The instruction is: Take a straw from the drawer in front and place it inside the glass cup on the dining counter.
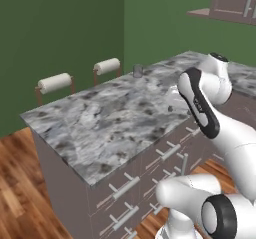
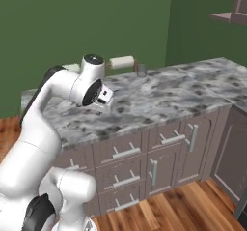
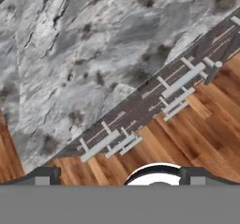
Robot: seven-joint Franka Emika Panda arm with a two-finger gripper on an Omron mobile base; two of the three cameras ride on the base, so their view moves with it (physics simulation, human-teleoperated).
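- Two dark finger tips (image 3: 43, 176) rise at the bottom edge of the hand view, far apart from each other: the jaws (image 3: 119, 178) are spread wide, released, with nothing between them.
- Below the jaws, filling the upper left of the hand view, lies the bench top (image 3: 70, 54), a smooth slab of grey-and-white marbled stone with dark flecks.
- Along its straight edge runs a diagonal band of flat taupe-brown fronts, each with a slim silver bar handle (image 3: 183, 79); every drawer (image 3: 140, 108) seen there sits flush with its neighbours, shut.
- Glossy wooden floor planks (image 3: 201, 124) of reddish-brown take the lower right of that view.
- In the right base view the white arm bends over the bench, its rounded wrist (image 2: 91, 87) above the stone at centre left.
- Stacked drawer fronts (image 2: 123, 150) sit under the top at the lower middle there, beside taller cabinet doors (image 2: 193, 145) with upright handles.
- The glass cup (image 2: 141, 70), a short, clear greyish tumbler, stands upright near the far edge of the bench, upper middle of the right base view, well apart from the jaws.
- Just behind that far edge show white padded, roll-shaped stool backs (image 1: 55, 82) on thin brown frames, against a plain green wall (image 1: 60, 28).
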